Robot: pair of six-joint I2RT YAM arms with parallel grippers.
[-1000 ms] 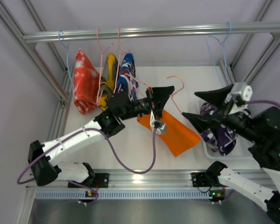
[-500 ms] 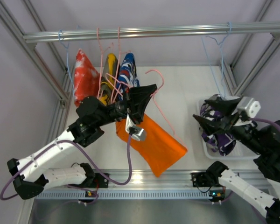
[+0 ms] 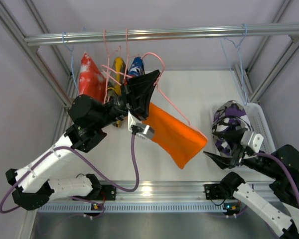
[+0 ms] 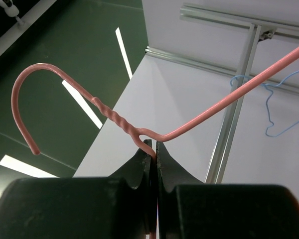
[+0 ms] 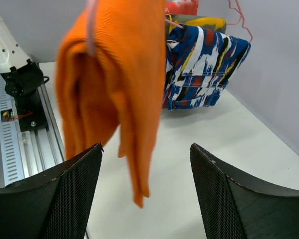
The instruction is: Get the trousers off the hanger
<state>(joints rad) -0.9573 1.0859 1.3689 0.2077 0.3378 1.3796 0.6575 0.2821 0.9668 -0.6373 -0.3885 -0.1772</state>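
Note:
The orange trousers point(image 3: 178, 135) hang folded over a pink wire hanger point(image 3: 171, 105), above the table. My left gripper point(image 3: 156, 75) is shut on the hanger just below its twisted neck point(image 4: 120, 122), with the hook free in the air. In the right wrist view the orange trousers point(image 5: 109, 84) hang just beyond my open, empty right gripper point(image 5: 145, 147). That gripper point(image 3: 215, 145) sits low, to the right of the cloth. The camouflage trousers point(image 3: 231, 119) lie bunched in the white tray point(image 3: 262, 125).
A red-and-white garment point(image 3: 89, 79), a yellow one point(image 3: 119, 65) and a blue patterned one point(image 5: 204, 64) hang on pink hangers from the metal rail point(image 3: 189, 34). Empty blue hangers point(image 3: 234, 50) hang at its right end. Frame posts stand at both sides.
My left arm has lifted the hanger and orange trousers up and back towards the rail. My right gripper has come down and towards the near edge, now facing the orange cloth.

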